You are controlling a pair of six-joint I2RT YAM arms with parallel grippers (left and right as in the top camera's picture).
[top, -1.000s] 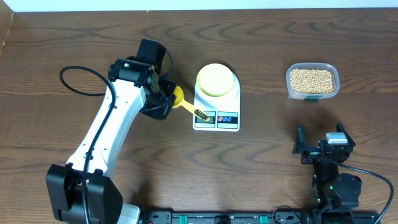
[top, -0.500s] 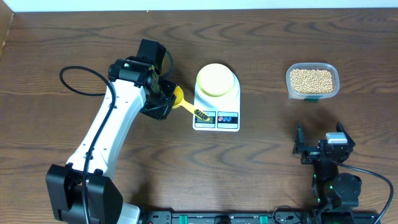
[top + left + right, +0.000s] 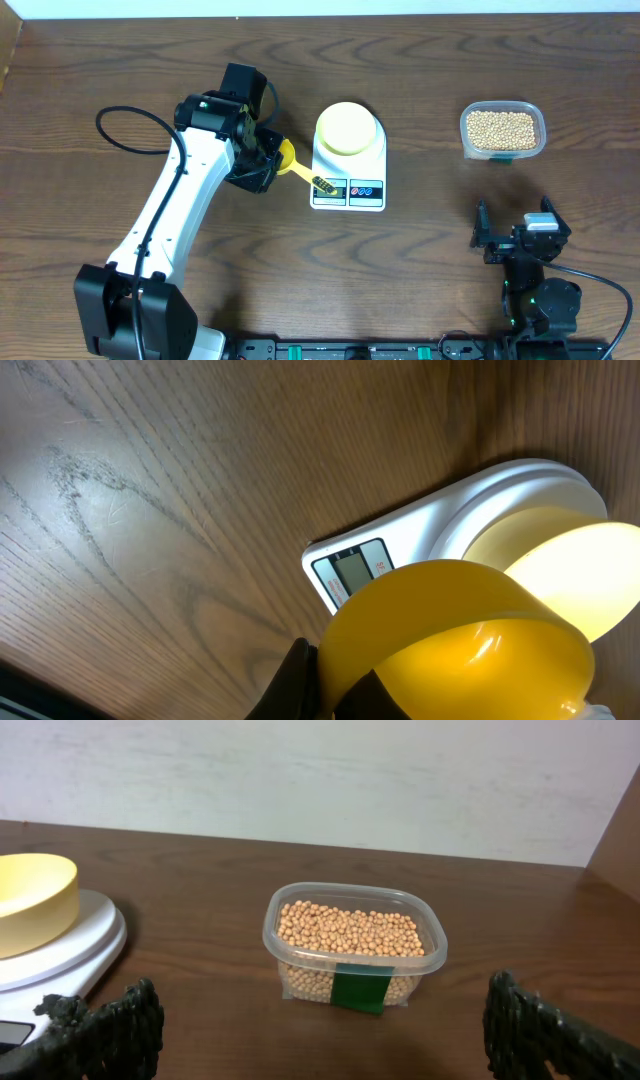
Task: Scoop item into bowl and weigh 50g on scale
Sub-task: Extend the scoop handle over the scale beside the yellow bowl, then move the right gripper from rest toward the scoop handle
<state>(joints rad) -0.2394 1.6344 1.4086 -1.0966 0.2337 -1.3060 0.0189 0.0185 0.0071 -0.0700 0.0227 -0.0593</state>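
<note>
Wood table [image 3: 420, 60]: bowl [image 3: 348, 128] kept empty on scale [image 3: 348, 190] for weighing. Yellow scoop [image 3: 288, 157] clenched by left gripper [image 3: 266, 160] beside scale. Beans [image 3: 502, 126] left in clear tub [image 3: 466, 140], far right. Right gripper [image 3: 515, 232] spread wide, nothing held.

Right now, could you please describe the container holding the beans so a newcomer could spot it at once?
On the brown wooden table, look right of the white digital scale carrying the round pale-yellow bowl. Standing alone is a clear rounded-rectangular plastic tub of small tan beans. Unlike the opaque bowl, it is see-through and wears a green label.
</note>
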